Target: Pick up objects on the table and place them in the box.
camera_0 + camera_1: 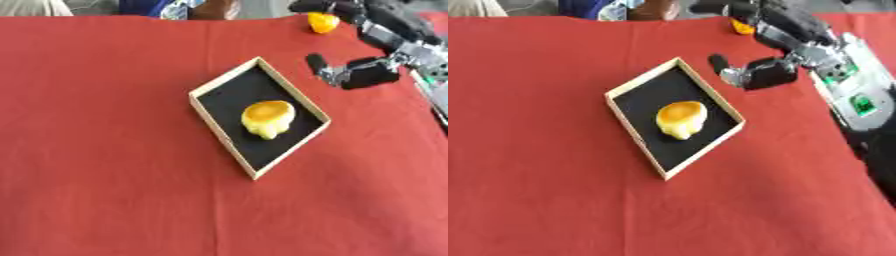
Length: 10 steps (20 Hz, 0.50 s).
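A shallow rectangular box with a pale wooden rim and a black floor lies on the red tablecloth, turned so that one corner points toward the far edge. Inside it, toward the right side of the floor, sits a yellow rounded object: a darker orange-yellow disc on top with a paler, lumpy yellow body below. It rests clear of the rim on all sides.

A second small orange-yellow object lies near the far right edge of the cloth, partly covered by the right arm in the right eye view; its shape cannot be made out further.

The right hand is just beside the box's far right side, apart from the rim, and holds nothing. One black finger is extended toward the box; whether the remaining fingers are straight or curled cannot be told. The silver wrist and forearm run off toward the right edge.

The left hand appears in neither view.
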Tool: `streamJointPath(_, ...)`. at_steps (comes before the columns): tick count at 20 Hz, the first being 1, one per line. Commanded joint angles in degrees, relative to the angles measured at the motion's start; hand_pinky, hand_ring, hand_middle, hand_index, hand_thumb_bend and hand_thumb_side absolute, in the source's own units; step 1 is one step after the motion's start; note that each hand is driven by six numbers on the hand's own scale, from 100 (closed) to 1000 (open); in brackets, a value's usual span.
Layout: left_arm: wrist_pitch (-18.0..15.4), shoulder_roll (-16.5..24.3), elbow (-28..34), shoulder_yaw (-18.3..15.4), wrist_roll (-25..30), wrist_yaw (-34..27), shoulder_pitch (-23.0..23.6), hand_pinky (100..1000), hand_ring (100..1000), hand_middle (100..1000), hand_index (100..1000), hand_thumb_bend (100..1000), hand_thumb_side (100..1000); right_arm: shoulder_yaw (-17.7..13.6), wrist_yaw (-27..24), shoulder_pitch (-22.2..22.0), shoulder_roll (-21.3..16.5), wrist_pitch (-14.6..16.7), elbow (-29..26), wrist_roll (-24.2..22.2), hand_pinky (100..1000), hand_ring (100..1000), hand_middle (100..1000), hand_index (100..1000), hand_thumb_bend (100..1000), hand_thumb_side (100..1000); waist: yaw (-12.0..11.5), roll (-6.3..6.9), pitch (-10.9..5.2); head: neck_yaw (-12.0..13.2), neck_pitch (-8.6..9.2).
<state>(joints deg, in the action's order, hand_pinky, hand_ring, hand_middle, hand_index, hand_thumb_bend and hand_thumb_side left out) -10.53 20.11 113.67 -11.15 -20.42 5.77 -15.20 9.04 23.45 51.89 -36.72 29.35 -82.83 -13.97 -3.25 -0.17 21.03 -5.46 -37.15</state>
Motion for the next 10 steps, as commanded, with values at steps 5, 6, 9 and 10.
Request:
streamJointPath(5, 0.26, 0.91, 0.92, -0.04, 0.15, -0.27, -0.48, 884, 847, 668, 790, 100, 680, -2.45, 15.8, 9.56, 2.14, 0.11, 16.47, 0.42, 891, 993, 884, 943, 161, 100, -0.73, 0.15, -1.12, -1.23, 1.18)
streamJointPath(6, 0.3, 0.91, 0.92, -0.01, 0.18, -0.28, -0.53, 884, 847, 668, 790, 100, 680, -2.66, 17.85, 10.69, 2.59, 0.62, 18.95, 0.76, 891, 992, 885, 943, 166, 100, -0.78, 0.11, -1.04, -1.33, 1.23)
streamJointPath(9, 0.29, 0.96, 0.92, 0.0, 0.15, -0.31, -0.69, 884, 846, 668, 789, 100, 679, -3.74, 23.14, 13.06, 3.64, 1.92, 25.37, 2.46, 894, 1000, 890, 949, 164, 115, -0.91, 0.01, -0.74, -1.67, 1.47)
streamJointPath(10, 0.26, 1.0, 0.92, -0.02, 0.08, -0.3, -0.73, 884, 846, 668, 789, 100, 679, -4.13, 24.46, 13.52, 3.91, 2.31, 27.03, 2.87, 895, 1000, 892, 951, 167, 119, -0.97, -0.01, -0.66, -1.74, 1.47)
